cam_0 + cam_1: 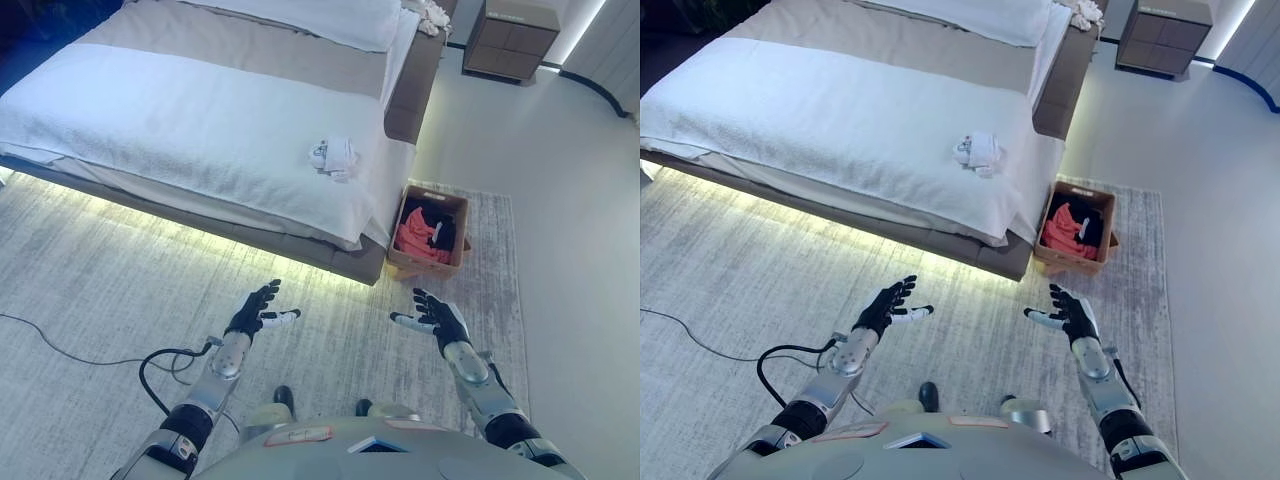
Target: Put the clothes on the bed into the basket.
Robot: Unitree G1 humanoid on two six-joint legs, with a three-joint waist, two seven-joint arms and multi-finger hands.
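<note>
Left eye view: I'd step closer and reach for the white bundled garment (pixel 334 156) on the bed (pixel 180 120), well ahead of my right hand (pixel 436 317). The basket (pixel 458 205) sits to the right of it, red and black clothes inside.

Right eye view: left hand (pixel 886 307) and right both spread open, empty, touching nothing.
</note>
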